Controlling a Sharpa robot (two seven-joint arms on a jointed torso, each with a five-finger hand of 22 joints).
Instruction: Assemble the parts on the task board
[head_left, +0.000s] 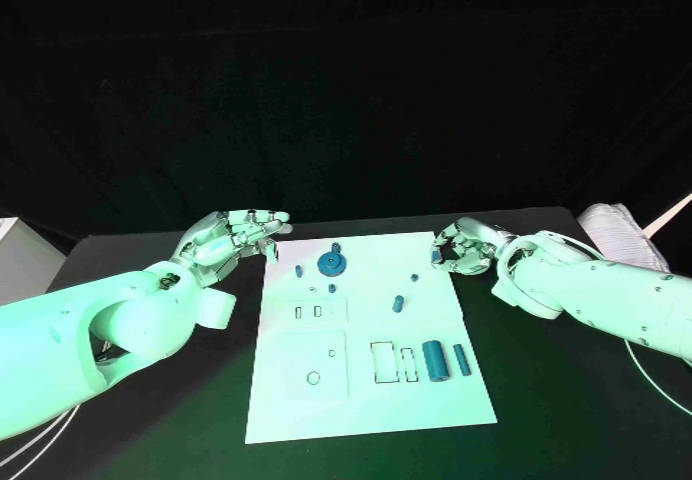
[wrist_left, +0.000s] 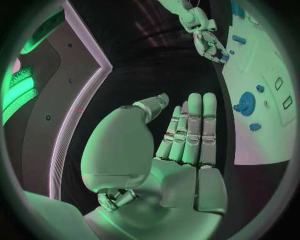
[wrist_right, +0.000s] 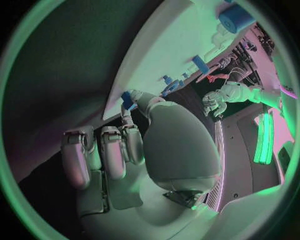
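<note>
The white task board (head_left: 375, 400) lies in the middle of the black table. On it are a round blue gear-like part (head_left: 332, 263) near the far end, a small peg (head_left: 395, 301) mid-board, and two blue cylinders (head_left: 434, 360) lying side by side near the front right. My left hand (head_left: 238, 235) hovers at the board's far left corner; its fingers (wrist_left: 190, 130) are straight and hold nothing. My right hand (head_left: 469, 245) is at the board's far right edge and pinches a small blue part (wrist_right: 128, 99) between thumb and fingers.
The board has rectangular slots (head_left: 382, 362) beside the cylinders and smaller ones (head_left: 310, 312) mid-left. A pale bundled object (head_left: 623, 225) lies at the table's far right. A white box edge (head_left: 12, 255) stands at the far left.
</note>
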